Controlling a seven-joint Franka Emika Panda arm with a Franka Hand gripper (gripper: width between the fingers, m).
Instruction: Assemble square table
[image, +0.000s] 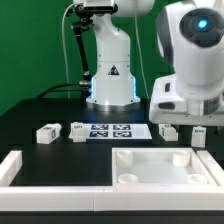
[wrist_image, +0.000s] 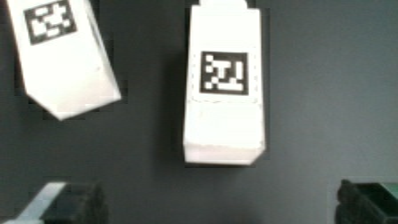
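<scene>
Your gripper (wrist_image: 217, 205) hangs wide open over the leg (wrist_image: 226, 85) near the table's edge on the exterior view's right; it is probably light, rigid, slick plastic, so pinch its long sides mid-length.

Marker board (image: 110, 130) flat on black table (image: 40, 150), white fence bars (image: 55, 186) nearby, green backdrop (image: 30, 40)

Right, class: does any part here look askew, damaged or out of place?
Nothing looks damaged. In the wrist view one leg lies skewed beside the neighbouring leg. No leg is fitted into the tabletop yet.
</scene>
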